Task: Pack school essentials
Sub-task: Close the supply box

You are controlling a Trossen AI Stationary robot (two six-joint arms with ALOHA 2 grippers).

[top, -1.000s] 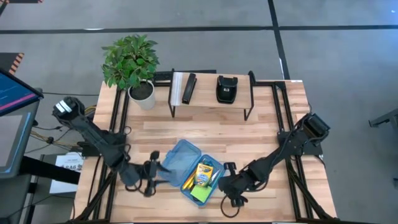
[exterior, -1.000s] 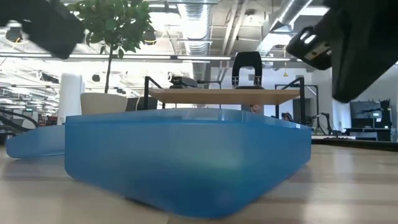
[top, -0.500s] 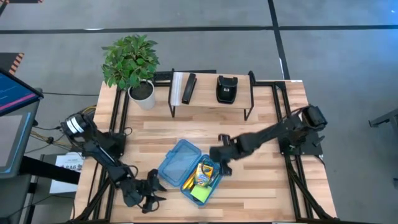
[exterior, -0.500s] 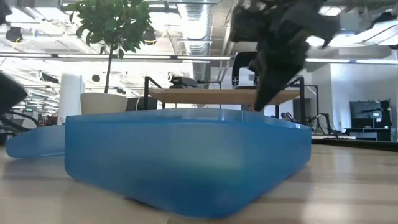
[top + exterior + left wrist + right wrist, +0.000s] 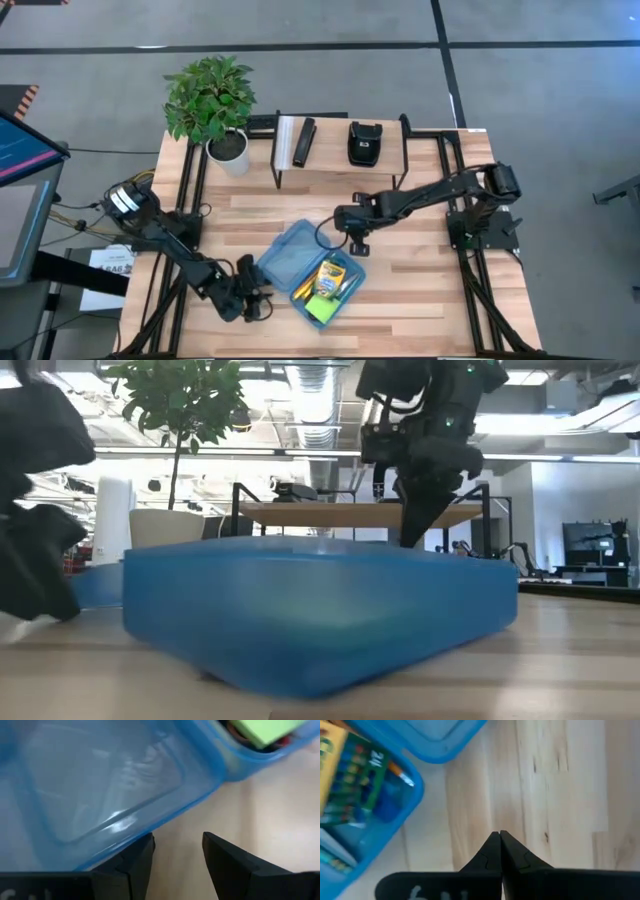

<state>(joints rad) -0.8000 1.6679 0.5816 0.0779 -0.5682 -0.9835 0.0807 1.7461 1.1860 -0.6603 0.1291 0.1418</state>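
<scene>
Packed in the open blue case (image 5: pixel 305 275) near the front middle of the table (image 5: pixel 420 290): a yellow-green crayon box (image 5: pixel 330 277), a lime-green sticky-note pad (image 5: pixel 322 311) at the front end, and thin pencils (image 5: pixel 302 294) along the crayon box's left side. Lid (image 5: pixel 287 257) hinged open, lying flat to the left of the tray, nothing inside. Left hand (image 5: pixel 256 296) low at the lid's front-left edge, fingers (image 5: pixel 132 865) spread apart with bare wood between them, holding nothing. Right hand (image 5: pixel 357 243) hovering just behind the case's back-right corner, fingers pressed fully together, empty. Farther back on the table, a low shelf (image 5: pixel 340 150) carrying two black objects (image 5: pixel 364 142), and a potted plant (image 5: pixel 212 100) at the back-left corner. From table height, only the case's translucent blue wall (image 5: pixel 320 615) visible, contents hidden behind it. Scissors and eraser impossible to make out among the packed things.
</scene>
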